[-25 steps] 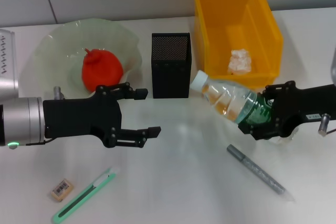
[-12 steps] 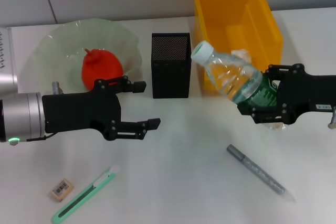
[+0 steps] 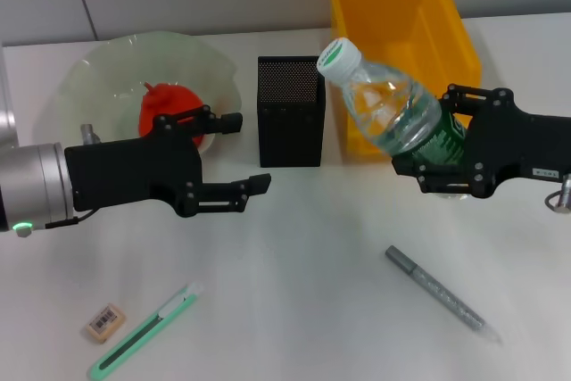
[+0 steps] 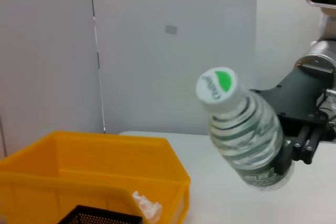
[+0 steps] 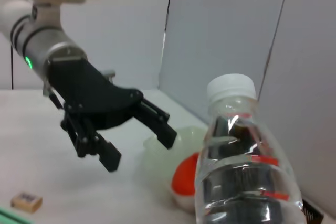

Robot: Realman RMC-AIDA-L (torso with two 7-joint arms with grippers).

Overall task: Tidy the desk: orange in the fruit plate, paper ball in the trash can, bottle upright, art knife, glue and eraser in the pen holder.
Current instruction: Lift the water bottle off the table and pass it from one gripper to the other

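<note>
R gripper (image 3: 446, 144) pinches the lower body of the one bottle (image 3: 388, 109), held off the table and tilted, cap toward the pen holder (image 3: 290, 111) and in front of the yellow bin (image 3: 464, 51). L gripper (image 3: 234, 153) hovers w/ fingers spread, holding nothing, in front of the fruit plate (image 3: 98, 86) w/ 1 orange (image 3: 161, 113). On the table near the front edge: 1 eraser (image 3: 105, 322), 1 art knife (image 3: 143, 331), 1 pen-like stick (image 3: 437, 288); bare tabletop (image 3: 303, 256) between them.
</note>
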